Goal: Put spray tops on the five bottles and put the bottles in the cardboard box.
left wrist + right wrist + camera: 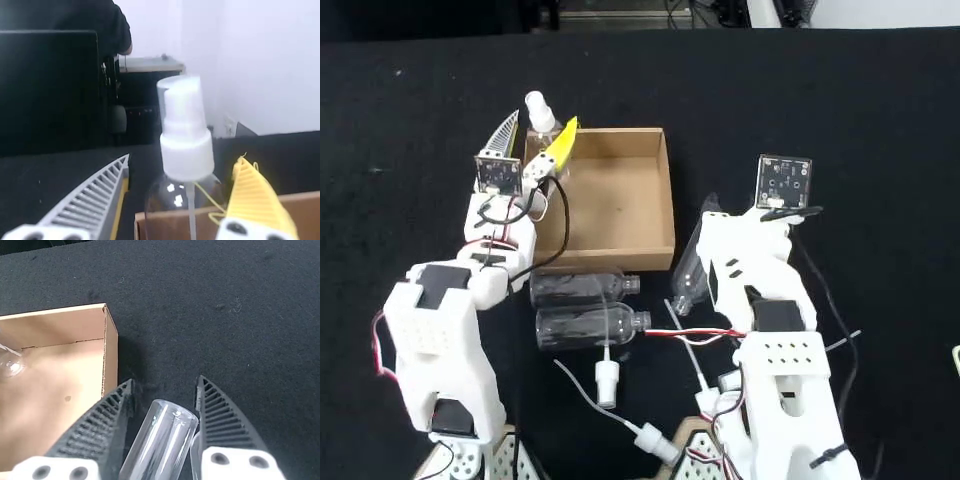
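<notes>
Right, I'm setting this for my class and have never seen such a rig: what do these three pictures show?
Two small white robot arms sit side by side at a black table. The high view looks down from above; the other two come from a camera on each arm's wrist. The left gripper is at a capped bottle standing upright at the far corner of the cardboard box. The right gripper hovers over a clear bottle beside the box. Two bottles without tops lie in front of the box, with a few loose spray tops nearer the arms' bases.
</notes>
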Controlling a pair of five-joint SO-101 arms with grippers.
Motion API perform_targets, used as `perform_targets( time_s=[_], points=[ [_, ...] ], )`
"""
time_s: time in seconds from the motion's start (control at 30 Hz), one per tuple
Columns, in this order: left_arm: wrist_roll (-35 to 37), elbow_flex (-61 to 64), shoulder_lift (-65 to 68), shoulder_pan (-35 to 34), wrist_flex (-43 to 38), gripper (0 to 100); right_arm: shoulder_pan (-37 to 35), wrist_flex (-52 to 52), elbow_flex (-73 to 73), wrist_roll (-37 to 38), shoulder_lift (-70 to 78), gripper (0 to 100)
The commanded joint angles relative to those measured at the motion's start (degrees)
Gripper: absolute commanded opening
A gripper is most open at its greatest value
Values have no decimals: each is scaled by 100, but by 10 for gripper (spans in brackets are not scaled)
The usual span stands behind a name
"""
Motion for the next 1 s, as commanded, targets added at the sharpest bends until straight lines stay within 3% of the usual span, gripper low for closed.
perform_targets(
  time_s=[0.0, 0.23, 0.97],
  points=[
    [70, 163, -800, -75, 598, 296, 123, -176, -75, -9, -40, 178],
    [70, 576, -1609, -48, 1222, 293, 123, -176, -75, -9, -40, 178],
    [70, 620, -3868, -233, 5776, 292, 123, -176, -75, -9, -48, 178]
  ],
)
